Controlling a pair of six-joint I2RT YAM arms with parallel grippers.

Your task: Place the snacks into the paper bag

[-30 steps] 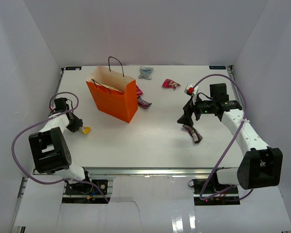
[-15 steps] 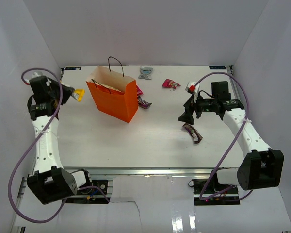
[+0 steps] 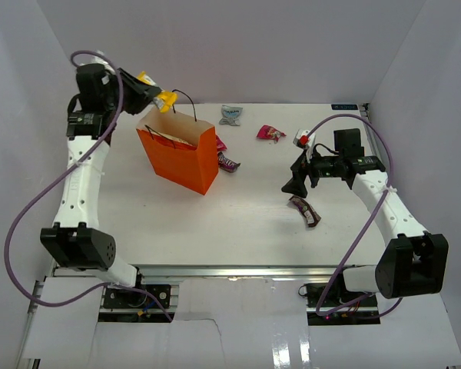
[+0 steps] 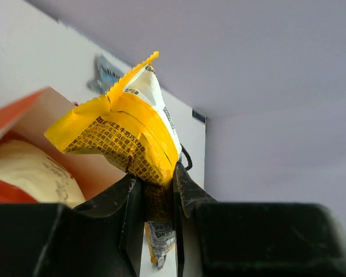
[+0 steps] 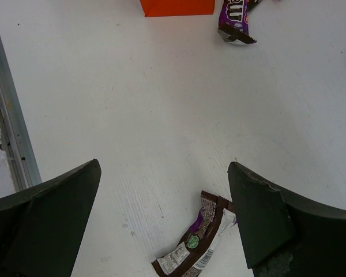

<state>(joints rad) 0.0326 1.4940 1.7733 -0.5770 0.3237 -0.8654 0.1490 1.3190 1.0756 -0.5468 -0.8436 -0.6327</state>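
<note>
Top camera was fixed above and behind the arm bases (image 3: pixel 77 247), looking down over the whole table (image 3: pixel 238 223) from afar. Left wrist camera sat close behind the left pincer (image 4: pixel 157 179), facing across the bag (image 4: pixel 6 121) mouth toward the far wall (image 4: pixel 248 57); the packet (image 4: pixel 121 138) filled its centre. Right wrist camera looked steeply down at the table from near, through the right pincer (image 5: pixel 163 167). It shared the brown bar (image 5: pixel 193 248) and bag base with the top view; the left shared the bag mouth.
</note>
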